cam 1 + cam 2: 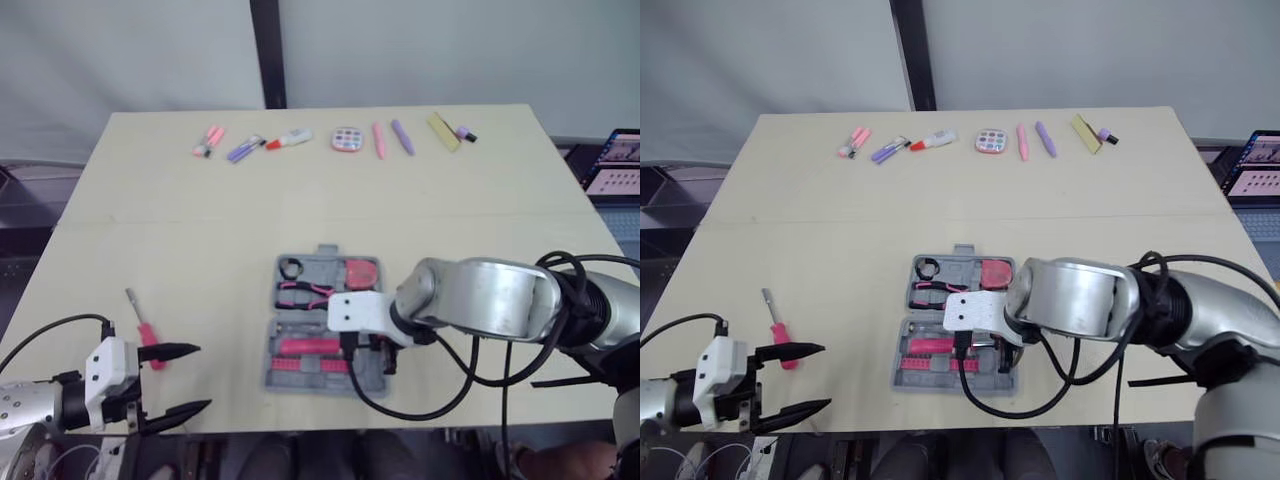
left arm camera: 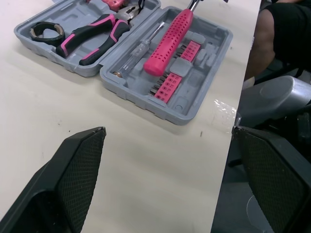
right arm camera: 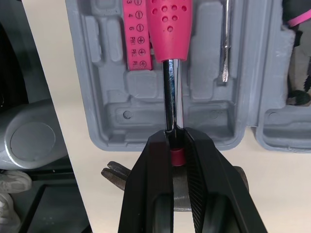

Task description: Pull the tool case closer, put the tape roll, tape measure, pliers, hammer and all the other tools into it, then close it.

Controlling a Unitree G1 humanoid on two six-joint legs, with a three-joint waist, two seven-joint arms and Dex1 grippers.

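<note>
The grey tool case [image 1: 272,352] lies open near the table's front middle. Its far half holds a black tape roll [image 1: 291,268], pink-handled pliers [image 1: 305,293] and a pink tape measure [image 1: 360,272]. Along the near half lies the pink-handled hammer [image 1: 310,347], beside a row of pink bits [image 2: 175,73] and a slim screwdriver [image 2: 141,48]. My right gripper [image 3: 174,141] is shut on the hammer's steel shaft just below the head, which juts past the case's right rim. A pink screwdriver [image 1: 145,330] lies on the table at the front left. My left gripper [image 1: 204,376] is open just right of it, holding nothing.
Along the table's far edge lies a row of markers, pens and small items [image 1: 345,139]. A laptop [image 1: 615,160] stands off the table's right side. Bare tabletop separates the case from the far row, and the front edge runs close to both grippers.
</note>
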